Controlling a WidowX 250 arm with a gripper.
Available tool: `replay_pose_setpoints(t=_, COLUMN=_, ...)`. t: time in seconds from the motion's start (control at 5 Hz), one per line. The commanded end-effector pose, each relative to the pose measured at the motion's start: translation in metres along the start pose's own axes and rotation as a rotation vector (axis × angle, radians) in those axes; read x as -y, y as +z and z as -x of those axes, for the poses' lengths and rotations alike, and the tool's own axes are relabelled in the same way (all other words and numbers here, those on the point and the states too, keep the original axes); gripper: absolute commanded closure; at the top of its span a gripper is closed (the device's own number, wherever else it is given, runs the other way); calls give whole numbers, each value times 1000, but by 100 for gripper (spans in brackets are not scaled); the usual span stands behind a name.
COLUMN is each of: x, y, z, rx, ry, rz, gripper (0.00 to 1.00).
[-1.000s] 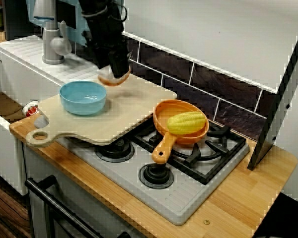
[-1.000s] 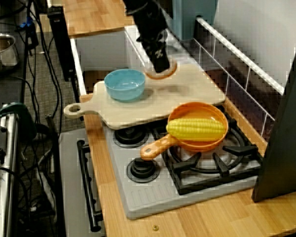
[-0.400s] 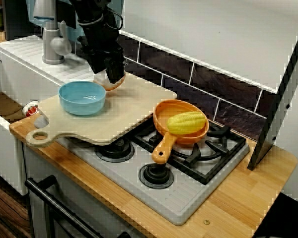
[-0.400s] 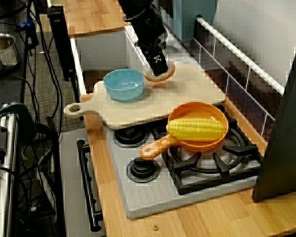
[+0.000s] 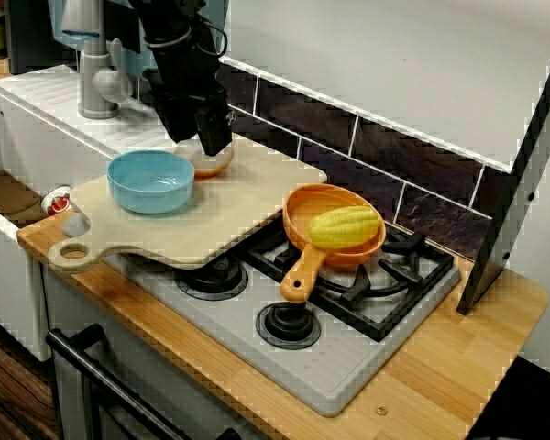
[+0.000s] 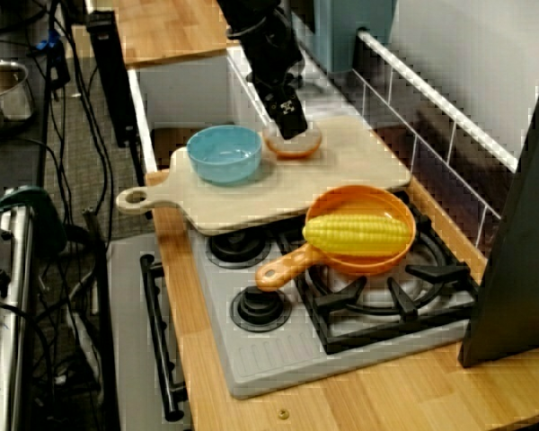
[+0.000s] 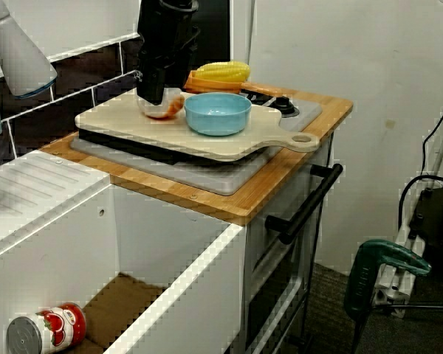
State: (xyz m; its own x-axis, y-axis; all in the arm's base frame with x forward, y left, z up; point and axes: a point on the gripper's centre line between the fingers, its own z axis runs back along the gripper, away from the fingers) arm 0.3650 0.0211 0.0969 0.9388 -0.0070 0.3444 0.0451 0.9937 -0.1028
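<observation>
Reading left to right from the front view: faucet (image 5: 96, 78) on the white sink top, and from the sink-side view a tin (image 7: 44, 332) lying on its side down in the basin, well clear of the action. Cutting board (image 5: 247, 206) lies flat across the left burners of the stove (image 5: 348, 357), its handle end overhanging at 8 o'clock, so it serves as a level work surface. Blue bowl (image 5: 151, 179) stands upright on the board's left half. Small orange round item (image 5: 209, 168) sits on the board at 2 o'clock of the bowl, just beside it; can't tell if they touch, or whether it's a dish or food. Claw (image 5: 213, 145) comes down steeply onto the item's top edge, which keeps the arm clear of the bowl. The fingers overlap the item in all three views, but they don't pinch it; they stand spread. Orange pan (image 5: 302, 197) rests on the grate at 3 o'clock of the board, handle out at 7 o'clock, away from the wall. Corn cob (image 5: 346, 226) lies across the pan, cradled by its rim. Wooden counter (image 5: 458, 367) carries the stove.
</observation>
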Motion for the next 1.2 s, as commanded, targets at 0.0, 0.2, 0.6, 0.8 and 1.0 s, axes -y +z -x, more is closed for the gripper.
replay_pose_setpoints(t=0.0, x=-9, y=6, z=-5, rx=18, ry=-24, rz=-33, gripper=0)
replay_pose_setpoints(t=0.2, x=-11, y=13, z=-4, rx=8, ry=1, rz=0, gripper=0)
replay_pose_setpoints(t=0.6, x=-11, y=25, z=-3, rx=16, ry=6, rz=26, gripper=0)
replay_pose_setpoints(t=0.8, x=-10, y=31, z=-1, rx=19, ry=8, rz=43, gripper=0)
replay_pose_setpoints(t=1.0, x=-9, y=39, z=0, rx=23, ry=12, rz=67, gripper=0)
